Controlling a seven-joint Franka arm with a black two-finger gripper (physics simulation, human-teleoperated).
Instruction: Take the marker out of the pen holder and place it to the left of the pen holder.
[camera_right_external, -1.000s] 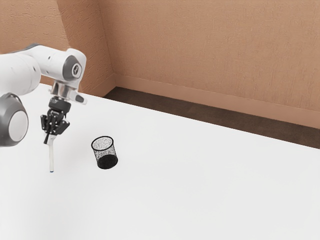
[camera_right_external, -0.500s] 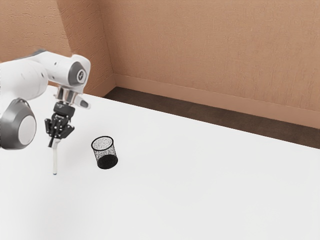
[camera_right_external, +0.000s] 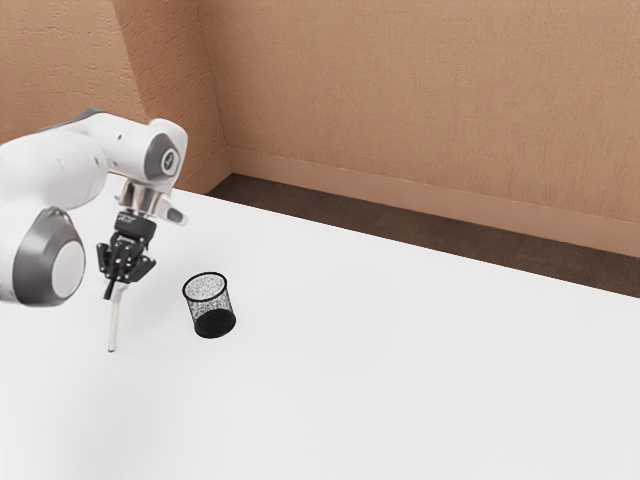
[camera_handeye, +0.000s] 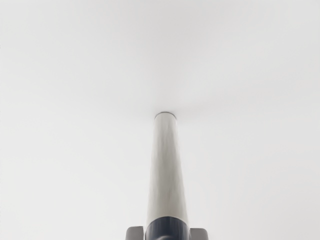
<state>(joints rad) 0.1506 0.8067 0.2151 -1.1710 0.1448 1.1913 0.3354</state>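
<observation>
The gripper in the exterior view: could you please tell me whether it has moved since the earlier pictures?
Yes, the gripper has moved toward the exterior view's right and slightly lower in that view, closer to the pen holder.

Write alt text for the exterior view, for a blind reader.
A white robot arm grips a pale marker, pointing down, in its black jaws. Beside it, an empty black mesh pen holder stands on a white table, with tan walls behind.
</observation>
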